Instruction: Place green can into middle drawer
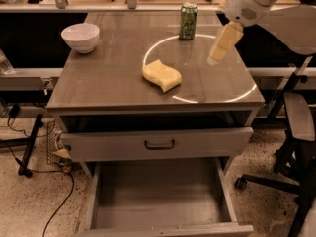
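Note:
The green can [188, 20] stands upright at the far edge of the cabinet top, right of centre. My gripper [221, 44] hangs over the right side of the top, right of the can and a little nearer than it, not touching it and holding nothing that I can see. The middle drawer [153, 196] is pulled out at the bottom front, wide and grey, with a bare floor.
A white bowl [80, 36] sits at the far left of the cabinet top [108, 83]. A yellow sponge [161, 75] lies near the middle. A grey drawer with a dark handle [159, 144] sits above the open one. An office chair [296, 132] stands at the right.

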`<state>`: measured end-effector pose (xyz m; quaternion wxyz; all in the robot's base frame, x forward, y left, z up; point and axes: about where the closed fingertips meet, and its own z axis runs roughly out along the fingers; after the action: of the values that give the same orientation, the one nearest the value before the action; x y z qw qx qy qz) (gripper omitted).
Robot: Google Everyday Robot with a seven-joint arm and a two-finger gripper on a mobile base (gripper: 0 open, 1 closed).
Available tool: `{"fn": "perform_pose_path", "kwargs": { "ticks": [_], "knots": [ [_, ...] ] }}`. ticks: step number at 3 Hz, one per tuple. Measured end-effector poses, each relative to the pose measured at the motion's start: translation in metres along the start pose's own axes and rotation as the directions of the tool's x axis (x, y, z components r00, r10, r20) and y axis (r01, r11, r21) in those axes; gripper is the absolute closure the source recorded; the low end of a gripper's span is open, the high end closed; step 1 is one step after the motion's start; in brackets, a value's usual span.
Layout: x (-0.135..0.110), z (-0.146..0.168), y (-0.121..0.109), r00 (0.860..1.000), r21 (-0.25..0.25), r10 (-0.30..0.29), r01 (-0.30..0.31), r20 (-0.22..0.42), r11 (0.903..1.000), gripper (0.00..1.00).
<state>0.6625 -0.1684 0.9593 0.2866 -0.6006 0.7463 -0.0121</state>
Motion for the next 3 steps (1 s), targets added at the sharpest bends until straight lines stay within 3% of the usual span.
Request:
{"fn": "perform_pose_path", "kwargs": {
  "ticks": [1,2,3],
  "knots": [
    [-0.043,0.031,-0.06,0.998,0.109,0.021,-0.028,0.063,0.9936,0.0],
    [-0.038,0.029,-0.053,0.998,0.093,0.018,-0.023,0.055,0.9954,0.0],
    [-0.024,0.029,-0.051,0.996,0.118,0.079,-0.084,0.046,0.9894,0.0]
  ]
}}
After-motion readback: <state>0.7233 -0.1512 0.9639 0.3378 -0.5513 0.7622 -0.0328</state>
